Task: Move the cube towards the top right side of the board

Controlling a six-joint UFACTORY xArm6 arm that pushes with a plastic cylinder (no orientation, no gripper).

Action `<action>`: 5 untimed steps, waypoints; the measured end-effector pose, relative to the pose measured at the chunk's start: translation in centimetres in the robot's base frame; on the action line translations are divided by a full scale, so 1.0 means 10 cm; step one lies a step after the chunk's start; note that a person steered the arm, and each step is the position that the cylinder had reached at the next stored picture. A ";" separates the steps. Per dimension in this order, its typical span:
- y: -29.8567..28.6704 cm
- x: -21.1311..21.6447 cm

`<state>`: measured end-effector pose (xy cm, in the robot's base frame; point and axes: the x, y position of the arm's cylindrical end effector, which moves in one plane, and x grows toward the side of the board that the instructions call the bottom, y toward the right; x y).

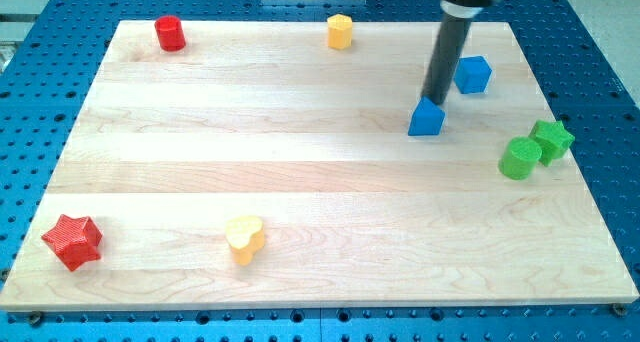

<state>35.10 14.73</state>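
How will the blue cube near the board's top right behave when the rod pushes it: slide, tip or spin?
The blue cube sits flat on the smooth wooden board, so it will probably slide, not roll. It looks low and squat, so tipping seems unlikely. My tip is at its lower left beside the blue wedge-like block; an off-centre push would likely spin it.

wooden board (300,152) sits flat on the blue perforated table (40,22). 8 blocks on it: red cylinder (170,33) at the top left corner, yellow block (340,31) by the top edge, blue cube (473,75) near the top right corner, another blue block (427,118) just below and to its left. at the right edge, green cylinder (519,158) touches green star (551,140). red star (72,241) in the bottom left corner, yellow heart (244,238) near the bottom edge.
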 end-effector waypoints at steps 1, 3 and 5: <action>0.30 0.37; -0.01 -0.27; 0.10 -0.40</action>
<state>31.14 15.74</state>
